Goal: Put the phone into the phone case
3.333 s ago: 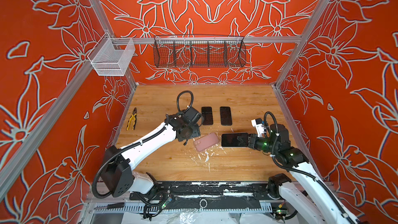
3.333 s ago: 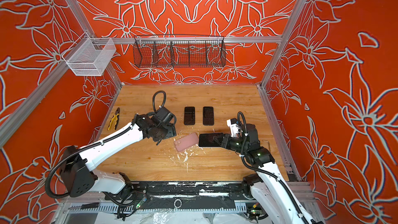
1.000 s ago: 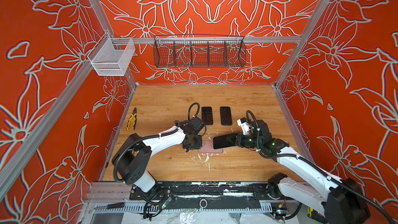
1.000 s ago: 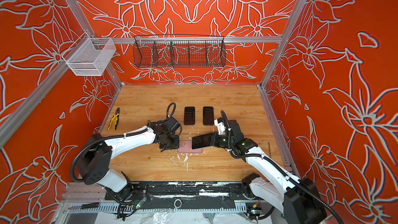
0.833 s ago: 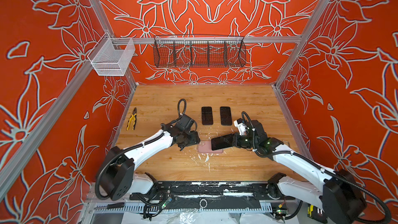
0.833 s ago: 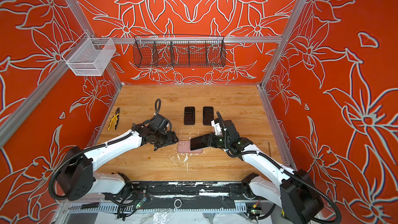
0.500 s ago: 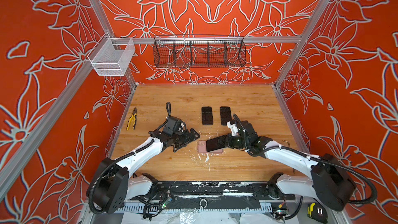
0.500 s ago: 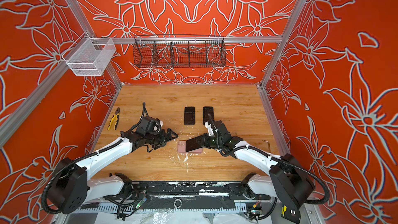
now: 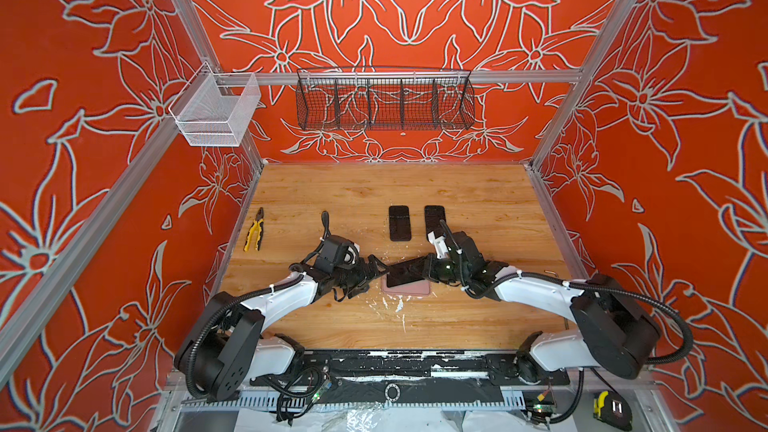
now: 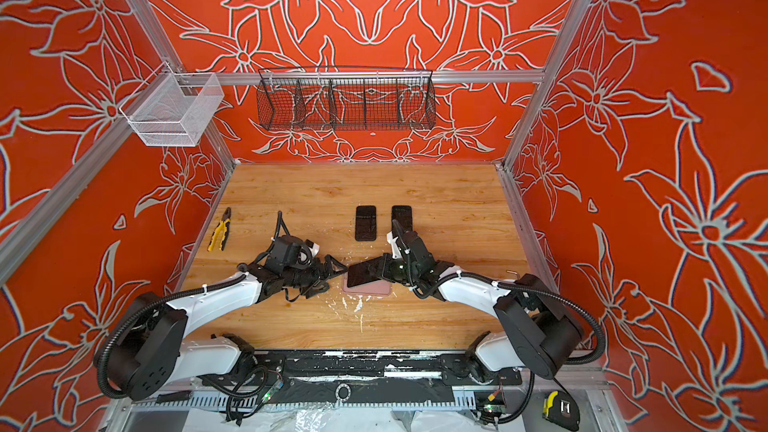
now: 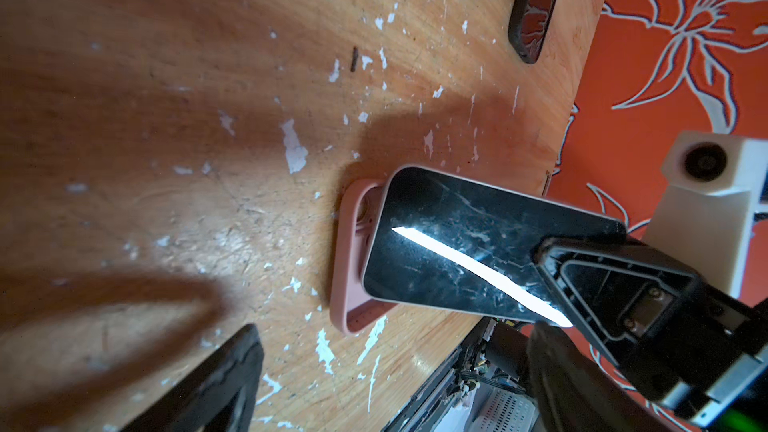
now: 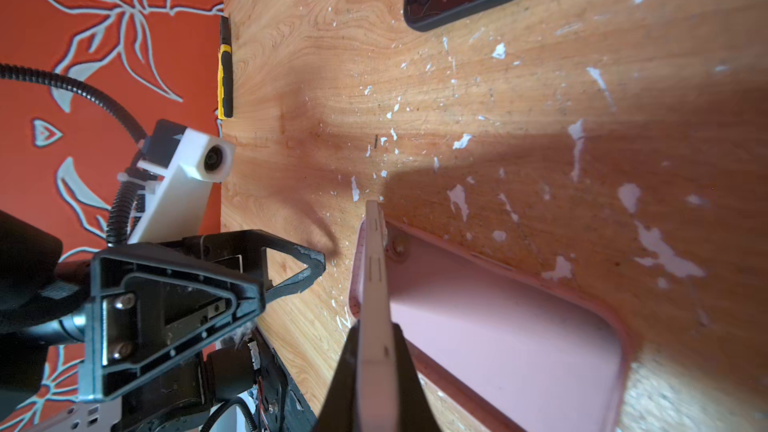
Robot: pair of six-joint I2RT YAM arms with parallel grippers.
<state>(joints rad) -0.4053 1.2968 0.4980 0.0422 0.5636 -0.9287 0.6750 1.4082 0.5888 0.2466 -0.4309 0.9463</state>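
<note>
Site entry: enclosed robot test cell. Floral orange panels (image 9: 83,56) on aluminium framing (image 9: 519,76) surrounded a wooden tabletop (image 9: 374,189); wire basket (image 9: 384,103) hung at 12 o'clock, pliers (image 9: 254,234) lay at 9 o'clock.

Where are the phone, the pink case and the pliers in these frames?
phone (image 11: 457,251): left wrist view, middle of its dark screen.
pink case (image 12: 498,326): right wrist view, bare inner floor.
pliers (image 9: 256,227): in a top view, yellow handles near the pivot.
</note>
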